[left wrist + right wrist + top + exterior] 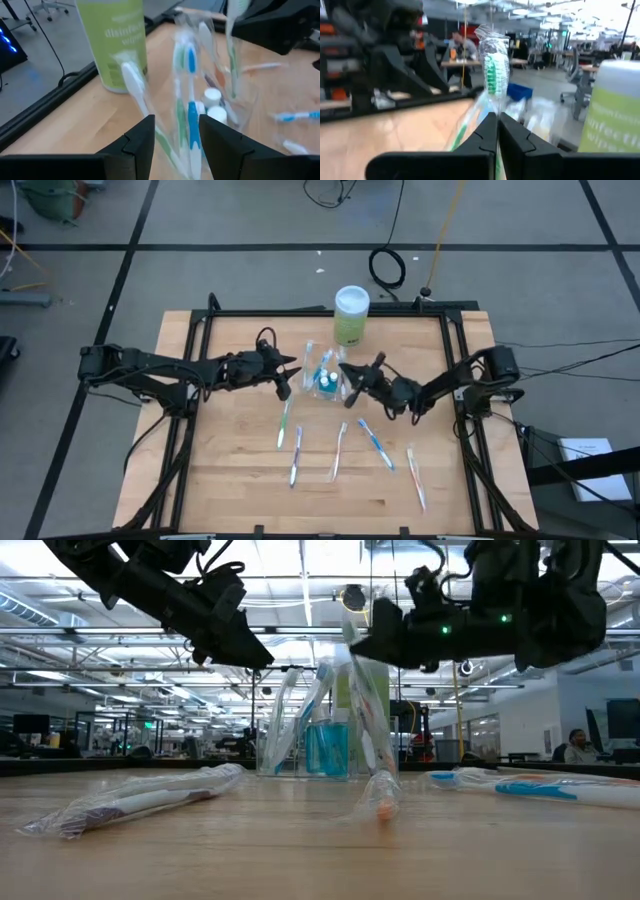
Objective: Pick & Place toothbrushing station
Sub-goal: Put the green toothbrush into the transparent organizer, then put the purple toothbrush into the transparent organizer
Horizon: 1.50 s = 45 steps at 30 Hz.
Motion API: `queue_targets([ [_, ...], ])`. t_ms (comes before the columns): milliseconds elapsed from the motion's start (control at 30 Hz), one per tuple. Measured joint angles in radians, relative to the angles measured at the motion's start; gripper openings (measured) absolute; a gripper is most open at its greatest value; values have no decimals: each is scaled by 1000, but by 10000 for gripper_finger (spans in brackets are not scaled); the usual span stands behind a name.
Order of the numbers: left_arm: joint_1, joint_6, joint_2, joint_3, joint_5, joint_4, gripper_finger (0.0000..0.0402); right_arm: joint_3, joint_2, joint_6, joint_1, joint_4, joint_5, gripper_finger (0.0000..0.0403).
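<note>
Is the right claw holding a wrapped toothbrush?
Yes: the right claw is pinched shut on a wrapped green toothbrush standing up between its fingers.

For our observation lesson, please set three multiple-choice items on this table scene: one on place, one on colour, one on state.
1. Where does the green cylindrical plastic canister stand?
A. At the wooden table's far edge, beyond the clear plastic compartment holder
B. On the floor
C. In a claw

2. What colour is its round lid?
A. Red
B. White
C. Black

3. How is the right claw?
A. Open over bare wood
B. Out of sight
C. Shut on a plastic-wrapped green-bristled toothbrush

Answers: 1 A, the high view shows it upright there; 2 B, the lid is plainly white from above; 3 C, the right wrist view shows its fingers closed on the wrapper.
</note>
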<state>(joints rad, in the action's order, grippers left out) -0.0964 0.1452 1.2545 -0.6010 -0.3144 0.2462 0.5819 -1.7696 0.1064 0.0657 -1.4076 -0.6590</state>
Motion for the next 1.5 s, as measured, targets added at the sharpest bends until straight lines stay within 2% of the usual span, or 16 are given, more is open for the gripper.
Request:
queue_targets([
  [267, 24, 16, 0, 0, 3, -41, 157, 0, 1, -44, 46, 174, -50, 5],
  [433, 39, 50, 0, 0, 3, -41, 157, 0, 1, -133, 76, 267, -266, 7],
  [500, 46, 51, 0, 0, 3, -41, 157, 0, 1, -138, 90, 271, -307, 9],
  [633, 57, 76, 0, 0, 3, -41, 157, 0, 1, -113, 108, 272, -309, 23],
  [833, 66, 69, 0, 0, 5, -41, 157, 0, 0, -177, 111, 325, -328, 67],
  [933, 66, 87, 0, 0, 72, -40, 157, 0, 0, -161, 122, 346, -380, 91],
  [1000, 68, 111, 0, 0, 154, -39, 157, 0, 5, -112, 132, 347, -412, 106],
  [1133, 96, 216, 11, 0, 347, -71, 157, 0, 55, -8, 151, 348, -414, 133],
  [1233, 150, 308, 30, 0, 434, -83, 157, 0, 121, 41, 167, 347, -415, 146],
  [1367, 259, 423, 82, 0, 447, -91, 157, 0, 219, 61, 185, 373, -414, 152],
  [1500, 361, 553, 133, -28, 369, -158, 156, 0, 301, 63, 199, 418, -413, 153],
])
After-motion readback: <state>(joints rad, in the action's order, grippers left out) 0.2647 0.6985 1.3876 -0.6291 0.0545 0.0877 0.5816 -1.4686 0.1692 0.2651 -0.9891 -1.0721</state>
